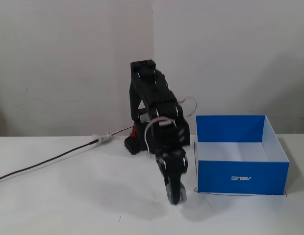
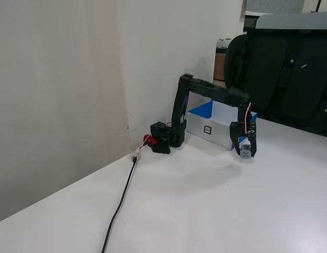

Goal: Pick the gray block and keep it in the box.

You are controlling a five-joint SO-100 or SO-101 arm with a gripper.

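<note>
Gripping the gray block (image 2: 247,150) between two black plastic fingers (image 2: 238,146), pinched narrow around it; clear of the white tabletop (image 2: 216,211) in both fixed views. Gripper (image 1: 175,196) pointed downward, hard matte black, with a white and a red wire looping off the wrist above. Block only partly seen: a small pale gray plastic cube, boxy, one light face showing between the fingers in a fixed view, a thin gray sliver at the fingertips in the other (image 1: 180,195). Face markings too small to read.

Just beside the fingers, on the right in a fixed view, the box (image 1: 240,177): shallow square cardboard tray, glossy bright blue walls, flat white floor, a small white upside-down logo on the near wall. Apart from the fingers, not touching. In the other fixed view, behind the fingers, partly hidden by the arm (image 2: 213,93).

Behind the fingers, the arm's black base (image 2: 163,138) with a red part, near the wall corner. Leading away from the base, a thin dark cable (image 1: 49,160) lying loosely across the smooth white table. Farther back in one fixed view, a black chair back (image 2: 282,79). Plain off-white walls (image 1: 73,63) behind.
</note>
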